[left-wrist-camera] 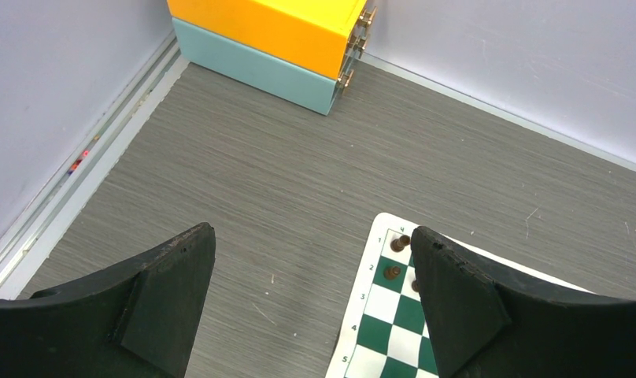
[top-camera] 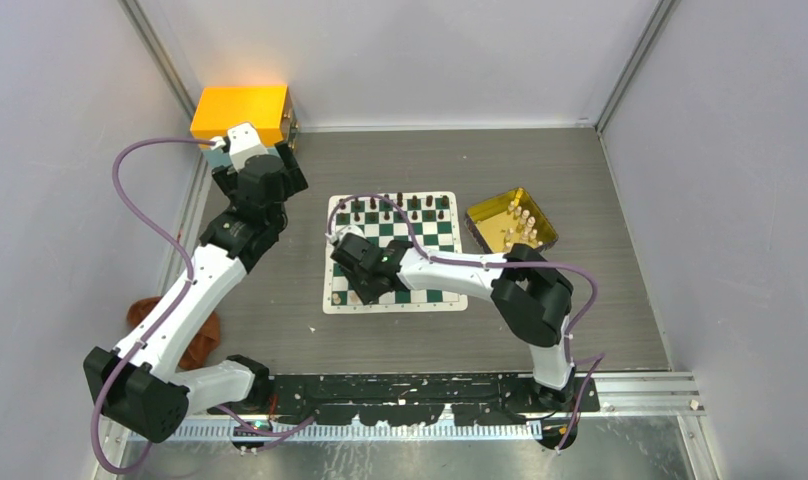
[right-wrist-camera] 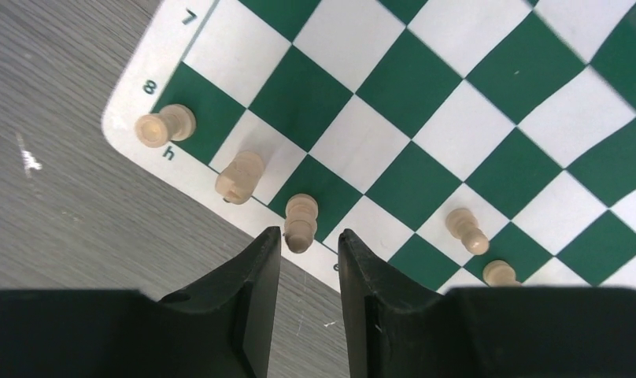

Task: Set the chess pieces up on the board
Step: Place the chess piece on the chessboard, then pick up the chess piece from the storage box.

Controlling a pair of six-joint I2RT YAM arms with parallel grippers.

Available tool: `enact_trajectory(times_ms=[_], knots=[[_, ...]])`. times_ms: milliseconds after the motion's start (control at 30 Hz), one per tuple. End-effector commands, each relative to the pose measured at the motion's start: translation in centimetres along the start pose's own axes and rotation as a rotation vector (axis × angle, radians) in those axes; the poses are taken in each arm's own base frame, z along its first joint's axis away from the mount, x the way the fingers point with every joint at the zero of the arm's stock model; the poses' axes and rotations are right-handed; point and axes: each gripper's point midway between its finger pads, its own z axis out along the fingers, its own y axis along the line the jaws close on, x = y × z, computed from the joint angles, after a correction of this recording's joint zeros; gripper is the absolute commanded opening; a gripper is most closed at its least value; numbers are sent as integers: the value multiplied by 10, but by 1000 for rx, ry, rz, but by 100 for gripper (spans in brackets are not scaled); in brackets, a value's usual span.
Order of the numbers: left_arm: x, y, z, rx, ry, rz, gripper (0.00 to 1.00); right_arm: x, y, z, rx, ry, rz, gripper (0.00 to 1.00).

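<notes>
The right gripper [right-wrist-camera: 308,238], jaws parted off the pale piece [right-wrist-camera: 301,220] (upright at the board's [right-wrist-camera: 488,118] edge), should rise straight up.

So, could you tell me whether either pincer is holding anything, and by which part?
Nothing is held. The right pincer is open, with a pale piece standing free between its tips; the left pincer is open and empty.
</notes>
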Motion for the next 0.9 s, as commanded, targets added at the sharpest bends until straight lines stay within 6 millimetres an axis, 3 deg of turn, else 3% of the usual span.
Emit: enact_trajectory(times_ms=[0, 233, 367, 467, 667, 867], knots=[[-26, -9, 1, 14, -68, -64, 94, -62, 2, -61, -30, -175, 15, 39], [-28, -17, 7, 20, -68, -68, 94, -97, -21, -109, 55, -294, 64, 38], [-28, -24, 13, 27, -63, -71, 94, -109, -64, -128, 160, -332, 165, 37], [-29, -31, 19, 33, -61, -73, 94, -107, -112, -136, 240, -337, 274, 37], [-25, -46, 31, 46, -39, -80, 94, -78, -215, -138, 461, -280, 462, 37], [-20, -56, 41, 52, -24, -78, 94, -32, -283, -141, 599, -220, 636, 37]])
